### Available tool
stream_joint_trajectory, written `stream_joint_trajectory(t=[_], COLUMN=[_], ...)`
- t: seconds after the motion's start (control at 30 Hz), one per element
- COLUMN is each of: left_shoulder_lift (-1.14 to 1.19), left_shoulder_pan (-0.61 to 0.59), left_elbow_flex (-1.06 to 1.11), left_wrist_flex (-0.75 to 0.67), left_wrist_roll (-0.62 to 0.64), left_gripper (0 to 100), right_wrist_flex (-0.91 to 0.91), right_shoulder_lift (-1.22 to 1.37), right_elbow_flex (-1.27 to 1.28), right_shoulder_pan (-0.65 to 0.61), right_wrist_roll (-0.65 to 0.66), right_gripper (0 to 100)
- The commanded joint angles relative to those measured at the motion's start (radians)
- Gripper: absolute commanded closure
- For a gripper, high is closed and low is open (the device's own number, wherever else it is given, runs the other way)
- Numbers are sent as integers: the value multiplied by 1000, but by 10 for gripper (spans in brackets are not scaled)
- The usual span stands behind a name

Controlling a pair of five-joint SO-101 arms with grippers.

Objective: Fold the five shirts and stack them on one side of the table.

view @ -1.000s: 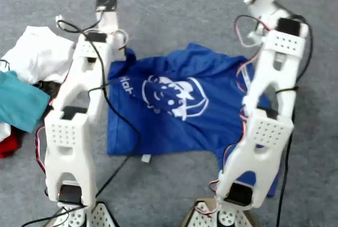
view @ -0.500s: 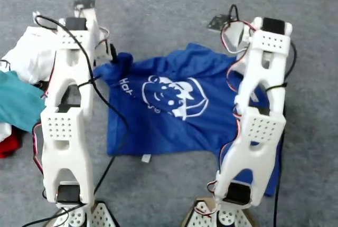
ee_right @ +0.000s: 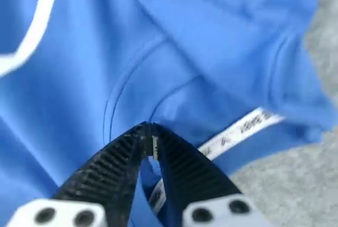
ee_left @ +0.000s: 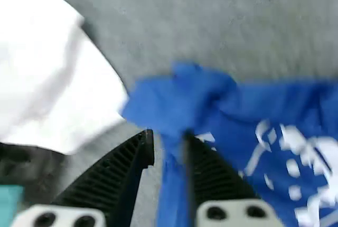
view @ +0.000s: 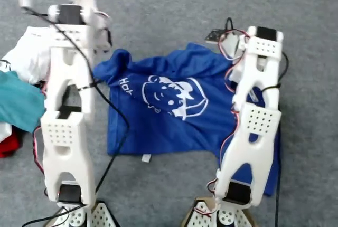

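A blue shirt point(view: 169, 111) with a white print lies spread on the grey table, chest side up. My left gripper point(view: 109, 47) is over its far left sleeve. In the left wrist view, my left gripper point(ee_left: 168, 143) is slightly open above a bunched fold of the blue shirt point(ee_left: 222, 100). My right gripper point(view: 232, 51) sits at the shirt's far right shoulder, mostly hidden under its arm. In the right wrist view, my right gripper point(ee_right: 148, 132) is shut on the blue shirt point(ee_right: 174, 53) beside a white neck tape point(ee_right: 240, 130).
A pile of other shirts lies at the left edge: a white shirt point(view: 31, 53), a teal shirt point(view: 18, 103), something red point(view: 8, 145) and a dark piece point(view: 48, 87). The white shirt point(ee_left: 47, 79) lies close to the left gripper. Grey table point(view: 169, 21) stretches beyond the blue shirt.
My right arm came down from the far edge onto the shirt's right shoulder. My left arm rose and moved a little to the left, drawing the left sleeve outward.
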Motion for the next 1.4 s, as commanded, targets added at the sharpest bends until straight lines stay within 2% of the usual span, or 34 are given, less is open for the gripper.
stream_joint_trajectory(t=[0.0,0.2,0.37,0.57,0.77,0.83,1.03,1.23,1.37], left_shoulder_lift=[-91,-104,-105,-294,-573,-648,-792,-871,-970], left_shoulder_pan=[114,143,206,308,477,500,500,493,420], left_elbow_flex=[276,707,947,1106,1432,1547,1735,1758,1725], left_wrist_flex=[-17,-339,-470,-465,-482,-520,-543,-397,-316], left_wrist_roll=[2,72,72,64,18,8,-71,-158,-221], left_gripper=[984,981,981,981,981,981,981,981,981], right_wrist_flex=[41,44,46,48,49,49,48,48,48], right_shoulder_lift=[-10,-15,-13,-16,-44,-82,-252,-406,-466], right_elbow_flex=[-36,-22,-21,-19,67,130,325,483,519], right_shoulder_pan=[50,117,165,202,222,229,254,308,360], right_wrist_roll=[66,95,115,123,124,141,212,296,347], right_gripper=[996,996,996,997,997,997,997,997,997])
